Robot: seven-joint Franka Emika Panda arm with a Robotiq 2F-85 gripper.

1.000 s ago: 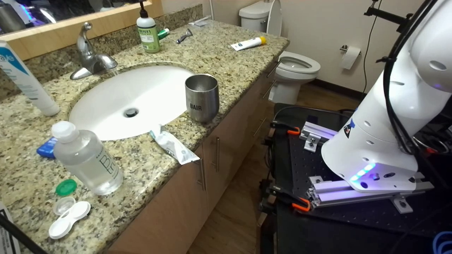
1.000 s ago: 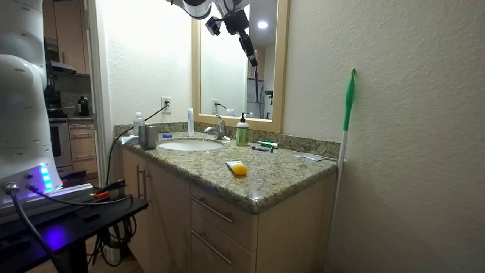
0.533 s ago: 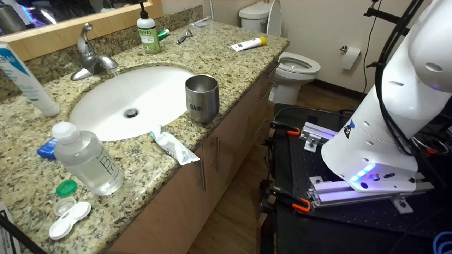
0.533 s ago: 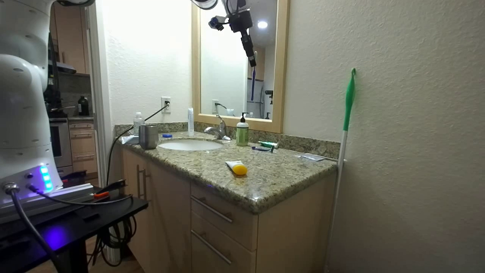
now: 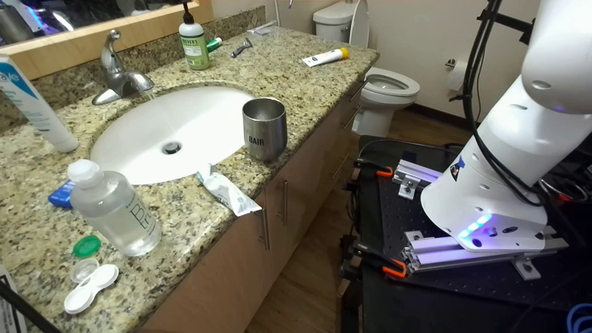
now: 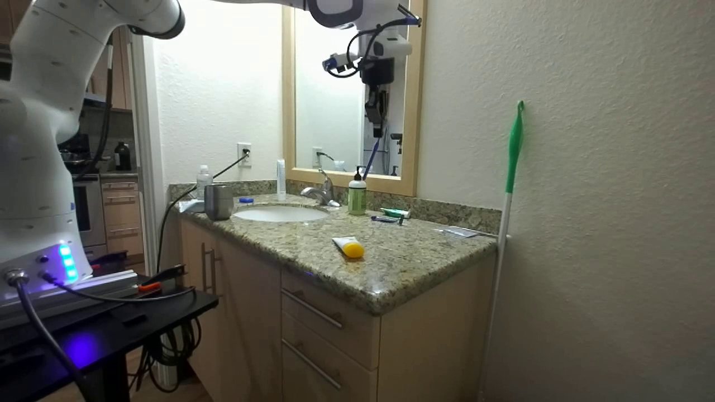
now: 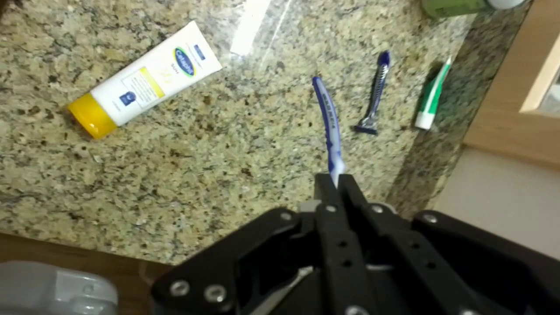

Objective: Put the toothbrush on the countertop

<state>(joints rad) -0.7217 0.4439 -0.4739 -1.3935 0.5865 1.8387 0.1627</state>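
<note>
Status: your toothbrush (image 7: 331,124) hangs in the air over the table (image 7: 175,197), not touching it. Fingers (image 7: 325,190): pressed together, parted only by the toothbrush, which they pinch near one end. That end is mostly hidden, so you cannot tell whether bristles or neck sit in the grip. In an exterior view the handle slants steeply down from the fingers.

Risk 1, release from height. Let go here and the handle would probably strike end-first and bounce; a skid into the razor (image 7: 377,94), or over the edge low in the wrist view, seems possible.

Risk 2, end contact. Lower it straight and the free end should meet the table first. Held at one end only, it would likely pivot or slip in your grip. Tilt the wrist to bring the handle nearly flat, then release low.

Risk 3, neighbours. In the wrist view the toothbrush appears between the razor and the sunscreen tube (image 7: 144,83), closer to the razor; drift that way could lay it across the razor. The soap bottle (image 6: 357,198) looks to be below the free end in an exterior view, but you cannot judge depth there; the wrist view puts them well apart.
</note>
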